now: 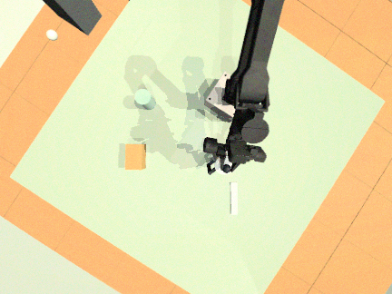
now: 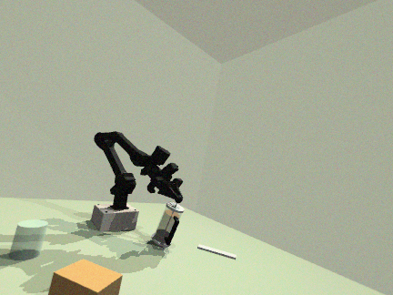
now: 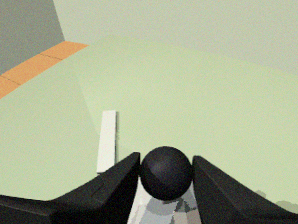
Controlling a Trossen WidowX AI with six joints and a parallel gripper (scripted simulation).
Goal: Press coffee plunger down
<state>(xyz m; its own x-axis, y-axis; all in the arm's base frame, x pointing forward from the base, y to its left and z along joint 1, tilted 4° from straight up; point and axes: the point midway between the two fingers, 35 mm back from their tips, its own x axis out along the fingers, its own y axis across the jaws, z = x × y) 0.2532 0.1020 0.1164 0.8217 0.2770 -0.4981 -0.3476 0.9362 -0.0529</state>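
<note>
On the left of the bench (image 2: 282,269) stands a pale cylinder (image 2: 29,237), and nearer the front an orange block (image 2: 85,278); neither plays a part in the task. Further right sits the arm's grey base (image 2: 114,218), and beside it the coffee press (image 2: 166,226), with a white strip (image 2: 216,251) lying apart on the bench beyond it.

The press is near the middle of the bench, just in front of the base, and in the exterior view it leans, its top tipped toward the right and its foot seemingly lifted on 1 side. The gripper (image 3: 166,175) sits right on top of it. In the wrist view the 2 fingers are closed to a moderate gap on the black plunger knob (image 3: 166,172), 1 on each side, with the press lid directly below the knob and almost no rod showing.

The step in hand looks like the end of the press-down: the plunger appears at or near the bottom. The lean is the worry, since the task forbids tipping. The next move calls for easing off the sideways load so the press settles flat, then opening the fingers and lifting straight up clear of the knob.
</note>
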